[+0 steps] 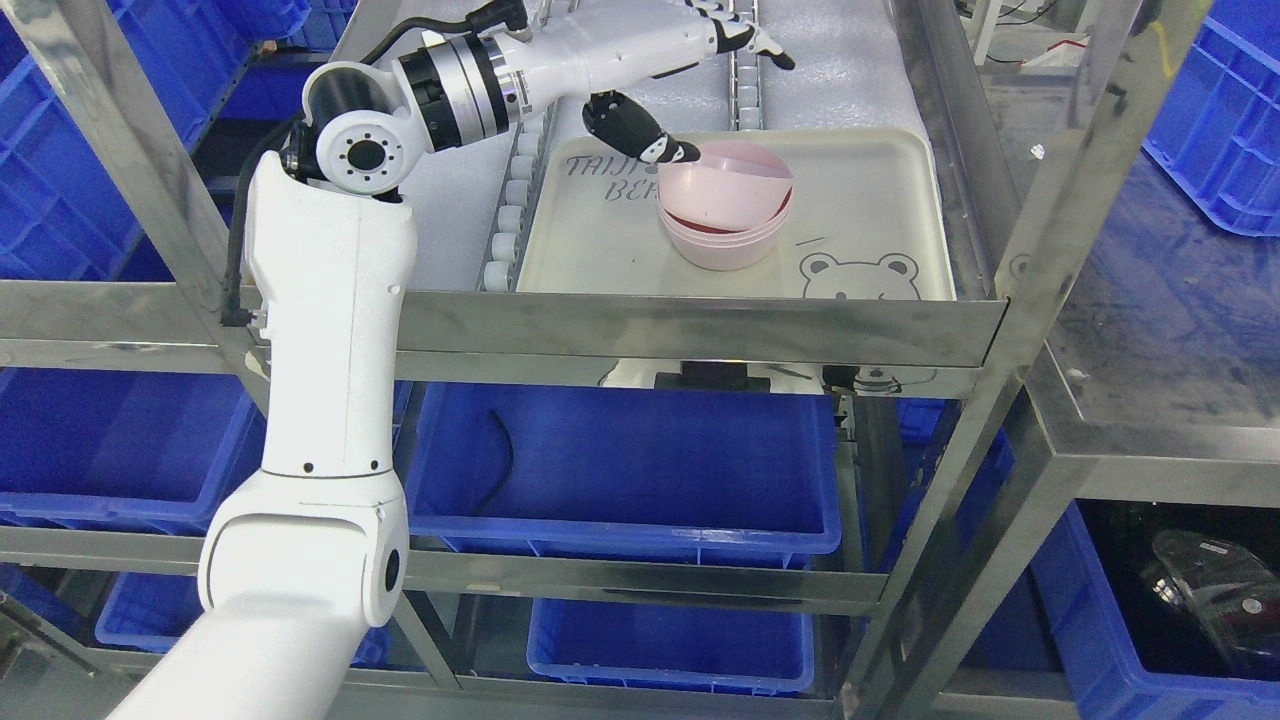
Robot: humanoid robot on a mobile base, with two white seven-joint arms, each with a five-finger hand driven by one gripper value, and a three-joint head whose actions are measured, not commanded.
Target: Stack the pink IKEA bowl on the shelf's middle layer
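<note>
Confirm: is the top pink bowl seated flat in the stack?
No. The top pink bowl sits tilted in the lower bowls on the cream tray, the left hand open at its rim.

pink bowls point(725, 215) on cream tray point(880, 200) with grey bear print; my left hand point(690, 90) white/black; blue bins point(620, 470) below

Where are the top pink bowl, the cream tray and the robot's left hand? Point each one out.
top pink bowl point(722, 190), head view, on its tilted inner wall.
cream tray point(880, 200), head view, on its bare floor right of the bowls.
left hand point(690, 95), head view, between thumb tip and upper fingers.
</note>
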